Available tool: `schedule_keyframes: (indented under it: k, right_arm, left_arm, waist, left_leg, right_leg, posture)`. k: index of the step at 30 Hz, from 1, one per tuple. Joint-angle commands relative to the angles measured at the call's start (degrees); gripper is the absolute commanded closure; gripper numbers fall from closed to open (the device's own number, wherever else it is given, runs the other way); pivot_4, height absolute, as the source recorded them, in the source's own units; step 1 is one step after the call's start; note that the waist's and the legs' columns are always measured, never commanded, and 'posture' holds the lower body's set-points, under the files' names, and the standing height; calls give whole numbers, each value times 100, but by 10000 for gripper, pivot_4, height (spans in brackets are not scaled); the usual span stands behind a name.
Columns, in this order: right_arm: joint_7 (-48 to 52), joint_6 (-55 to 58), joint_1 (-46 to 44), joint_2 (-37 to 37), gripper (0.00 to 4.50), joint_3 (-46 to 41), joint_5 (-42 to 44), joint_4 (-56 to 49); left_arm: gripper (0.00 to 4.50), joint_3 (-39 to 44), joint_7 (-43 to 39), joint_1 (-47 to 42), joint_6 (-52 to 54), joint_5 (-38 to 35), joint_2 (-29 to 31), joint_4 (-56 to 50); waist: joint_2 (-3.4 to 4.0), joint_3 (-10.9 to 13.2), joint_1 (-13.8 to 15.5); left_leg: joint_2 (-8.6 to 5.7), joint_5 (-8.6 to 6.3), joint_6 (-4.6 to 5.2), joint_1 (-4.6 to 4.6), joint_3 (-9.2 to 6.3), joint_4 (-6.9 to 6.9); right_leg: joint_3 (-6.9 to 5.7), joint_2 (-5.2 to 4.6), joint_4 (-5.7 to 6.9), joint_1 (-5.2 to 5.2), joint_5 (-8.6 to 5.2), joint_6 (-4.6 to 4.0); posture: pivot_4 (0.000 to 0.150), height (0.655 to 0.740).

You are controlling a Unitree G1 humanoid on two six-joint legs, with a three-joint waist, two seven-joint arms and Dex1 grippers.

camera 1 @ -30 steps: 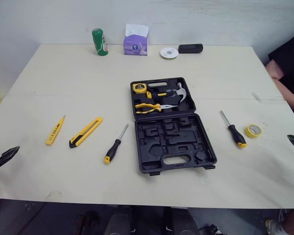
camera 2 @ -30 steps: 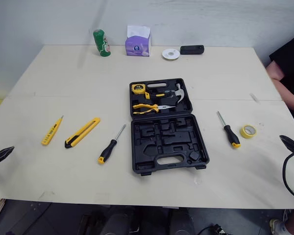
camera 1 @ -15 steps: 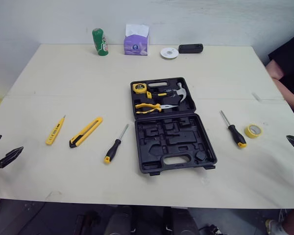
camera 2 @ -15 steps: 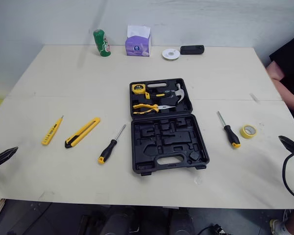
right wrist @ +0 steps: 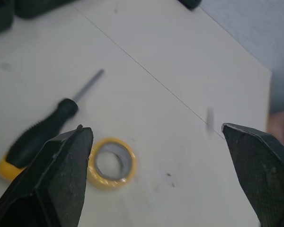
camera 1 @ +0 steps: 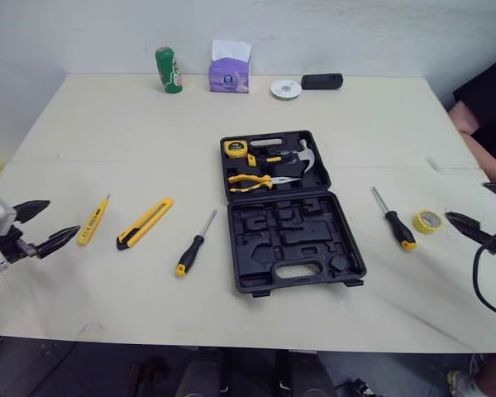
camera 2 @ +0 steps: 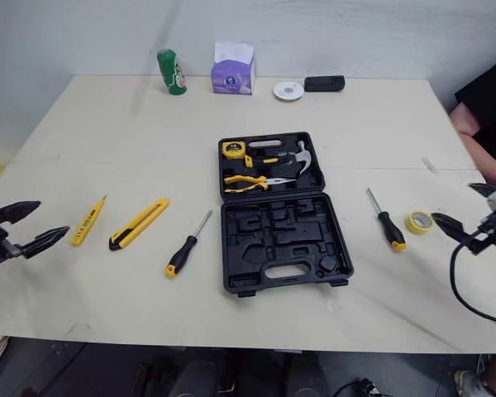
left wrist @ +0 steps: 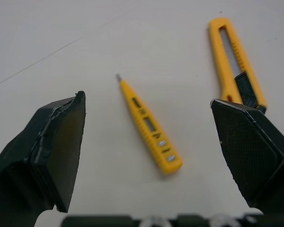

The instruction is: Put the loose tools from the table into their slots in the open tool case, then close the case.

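At the centre of the pale table [camera 1: 149,124], the black plastic tool case [camera 1: 235,248] is lying open, its near half sitting empty. Nothing loose looks stowed yet: the slim yellow tester pen [left wrist: 146,125], yellow utility knife [camera 1: 145,222], left black-handled screwdriver [camera 1: 195,244] and right black-handled screwdriver [camera 1: 394,218] are waiting outside. The left gripper [camera 1: 63,217] is hovering spread wide, empty, before the pen. The right gripper [camera 1: 465,201], likewise released, is hanging near the yellow tape roll [right wrist: 111,162].

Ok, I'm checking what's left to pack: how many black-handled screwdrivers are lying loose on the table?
2. One black-and-yellow screwdriver lies left of the open black plastic tool case; the other lies right of it, beside the yellow tape roll.
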Motion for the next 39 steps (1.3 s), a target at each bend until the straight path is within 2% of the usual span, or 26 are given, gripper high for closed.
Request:
schedule_keyframes:
  k: [1, 8, 10, 13, 15, 16, 18, 19, 20, 21, 29, 39]
  right_arm:
    - [-31, 673, -509, -64, 0, 249, 158, -482]
    - [74, 1384, -1406, 208, 0, 1212, -75, -707]
    - [307, 1398, -1535, 247, 0, 1434, -96, -707]
    - [455, 1163, -1686, 255, 8113, 1719, -310, -586]
    - [372, 1001, -1834, 364, 18973, 1841, -481, -413]
    - [350, 958, -1908, 419, 23162, 1910, -560, -323]
    - [279, 793, -2055, 543, 34278, 2061, -767, -132]
    - [245, 741, -2111, 597, 38263, 2112, -845, -58]
    - [207, 686, -2157, 645, 44231, 2159, -926, -1]
    - [157, 678, -2211, 700, 45000, 2212, -996, 52]
    - [-96, 452, -2750, 1082, 45000, 2665, -1616, 719]
    - [-225, -89, -3240, 1528, 45000, 2862, -1960, 1718]
  left_arm:
    - [586, -382, -52, -37, 526, -122, -76, -1028]
    - [586, -1514, 326, -1059, 1738, -8, -482, -2146]
    - [586, -1916, 289, -1204, 1877, 248, -455, -2482]
    - [8677, -2146, 396, -1540, 2396, 122, -606, -2892]
    - [19035, -2280, 495, -1774, 2725, 50, -784, -3013]
    - [22912, -2395, 518, -1862, 2794, 121, -857, -3007]
    - [33109, -2666, 614, -2030, 2897, 334, -1065, -2841]
    - [36451, -2770, 672, -2104, 2940, 408, -1159, -2741]
    - [43041, -2843, 703, -2173, 2991, 437, -1259, -2649]
    - [44718, -2908, 746, -2278, 3027, 456, -1408, -2522]
    - [44718, -3401, 871, -2892, 2781, 945, -2158, -1464]
    - [44718, -3501, 1188, -3223, 3021, 1244, -2678, -1125]
  waist:
    - [2, 1, -3]
    - [1, 2, 48]
    - [1, 2, 80]
    - [1, 2, 123]
    - [-1, 4, 150]
    - [-2, 4, 153]
    - [-2, 4, 155]
    - [-2, 4, 154]
    - [-2, 4, 154]
    - [-2, 4, 155]
    - [-5, 6, 147]
    - [-5, 6, 145]
  left_leg:
    - [0, 0, 1, -4, 0, 12]
    - [5, -1, 2, -23, -16, 48]
    - [5, -2, 4, -35, -17, 65]
    - [2, -7, 9, -38, -8, 65]
    - [2, -8, 11, -43, -8, 72]
    - [3, -8, 12, -45, -10, 76]
    - [3, -6, 14, -43, -11, 84]
    - [3, -6, 15, -41, -11, 86]
    - [3, -6, 15, -37, -10, 86]
    - [3, -6, 14, -38, -12, 85]
    - [12, -6, 14, -43, -10, 89]
    - [15, -6, 14, -48, -12, 97]
  right_leg:
    - [1, 0, 2, -1, 1, 1]
    - [5, 7, 3, 0, 1, 1]
    - [3, 13, 7, -1, 1, 1]
    - [3, 35, -2, 0, 3, 4]
    - [1, 38, -4, 0, 3, 5]
    - [1, 40, -3, 0, 4, 7]
    - [2, 43, 2, 3, 7, 13]
    - [2, 44, 1, 6, 8, 13]
    - [2, 46, 2, 8, 8, 13]
    - [3, 47, 3, 8, 8, 13]
    - [-4, 66, -1, 5, 9, 13]
    - [-2, 69, -2, 6, 10, 13]
  posture:
    - [1500, 7400]
    - [1500, 7400]
    - [1500, 7400]
    - [1500, 7400]
    - [1500, 7400]
    - [1500, 7400]
    - [1500, 7400]
    - [1500, 7400]
    - [1500, 7400]
    - [1500, 7400]
    - [1500, 7400]
    - [1500, 7400]
